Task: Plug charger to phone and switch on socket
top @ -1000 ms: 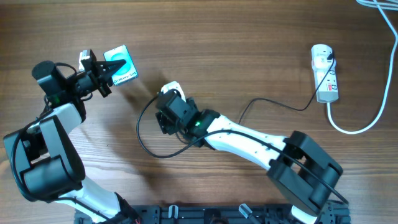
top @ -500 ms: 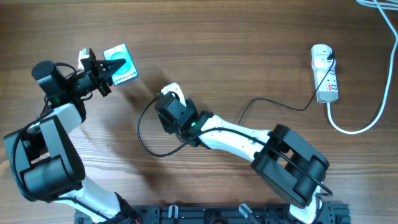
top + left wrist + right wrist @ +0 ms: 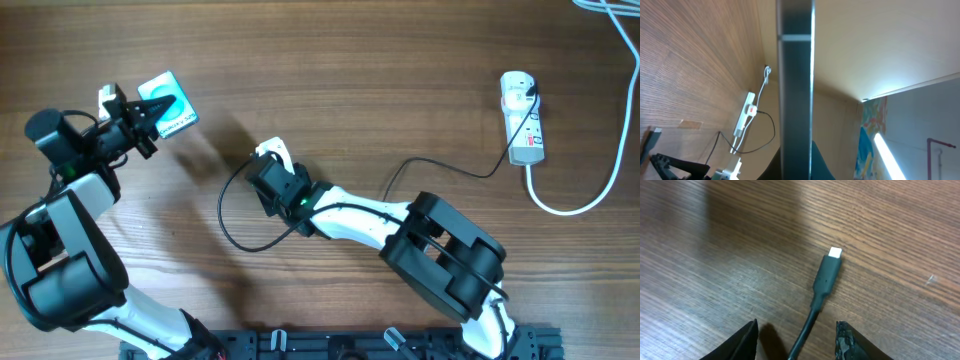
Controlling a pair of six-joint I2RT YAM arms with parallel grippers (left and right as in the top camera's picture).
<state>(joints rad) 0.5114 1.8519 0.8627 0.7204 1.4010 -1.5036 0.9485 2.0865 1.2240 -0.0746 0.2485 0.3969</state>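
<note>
The charger (image 3: 228, 222) lies on the wooden table (image 3: 350, 60) as a thin black cable. It runs out from under the right arm, then across to its black plug (image 3: 534, 94), which sits in the white socket (image 3: 522, 125) at the far right of the table. In the right wrist view the charger's connector (image 3: 827, 276) rests flat on the wood with its small pale tip pointing away from the camera. The right gripper (image 3: 796, 326) is just behind it, with its fingers (image 3: 748, 340) apart on either side of the cable and not touching it. The phone (image 3: 168, 90) is at the upper left in the overhead view, tilted and clamped in the left gripper (image 3: 152, 112). Its green screen faces up, and the shadow it casts falls apart from it on the table. In the left wrist view the phone shows only as a dark upright bar close to the lens. The socket's white lead (image 3: 565, 205) curves away toward the top right corner.
</note>
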